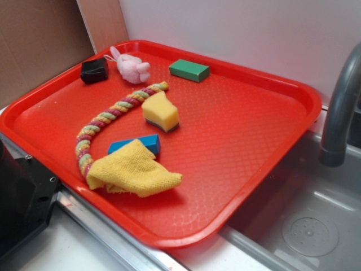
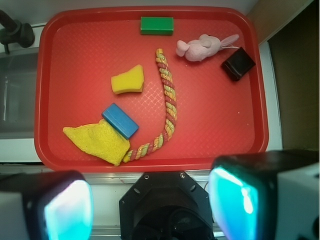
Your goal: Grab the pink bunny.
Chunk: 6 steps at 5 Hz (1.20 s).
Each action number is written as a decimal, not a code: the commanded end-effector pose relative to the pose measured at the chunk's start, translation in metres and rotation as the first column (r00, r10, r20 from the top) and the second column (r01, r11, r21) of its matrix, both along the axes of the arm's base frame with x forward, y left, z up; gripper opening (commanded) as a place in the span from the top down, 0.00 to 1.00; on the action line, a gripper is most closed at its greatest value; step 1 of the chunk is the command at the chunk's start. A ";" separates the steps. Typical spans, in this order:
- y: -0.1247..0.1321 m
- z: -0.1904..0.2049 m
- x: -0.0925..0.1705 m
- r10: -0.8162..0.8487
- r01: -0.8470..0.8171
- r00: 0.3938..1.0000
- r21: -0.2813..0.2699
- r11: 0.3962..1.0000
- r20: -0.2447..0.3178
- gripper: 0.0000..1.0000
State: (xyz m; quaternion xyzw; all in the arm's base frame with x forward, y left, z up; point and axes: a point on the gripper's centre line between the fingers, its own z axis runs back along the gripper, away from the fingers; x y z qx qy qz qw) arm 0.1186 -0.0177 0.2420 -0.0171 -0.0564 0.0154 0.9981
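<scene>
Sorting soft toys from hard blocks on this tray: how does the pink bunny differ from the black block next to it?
The pink bunny is pale pink and fluffy; the black block is dark, smooth and glossy. The bunny is irregular, lying on its side with long ears stretched toward the block; the block is boxy with flat faces. Both are similarly small and sit close together in one corner of the red tray.

A red tray (image 1: 282, 152) held a green block (image 1: 189, 70), a black block (image 1: 93, 71), a yellow sponge (image 1: 160, 111) and a braided rope (image 1: 107, 121). A yellow cloth (image 1: 134, 170) lay right beside a blue block (image 1: 148, 141). A grey faucet (image 1: 340, 107) stood over the sink (image 1: 316, 226).
</scene>
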 end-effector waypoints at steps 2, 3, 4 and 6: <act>0.017 -0.042 0.050 0.247 -0.248 0.968 0.023 0.968 0.037 0.00; 0.023 -0.060 0.098 0.440 -0.440 0.893 -0.020 0.898 0.091 0.00; 0.038 -0.084 0.146 0.633 -0.633 0.756 -0.060 0.772 0.165 0.00; 0.084 -0.118 0.166 0.800 -0.798 0.593 -0.061 0.599 0.092 0.00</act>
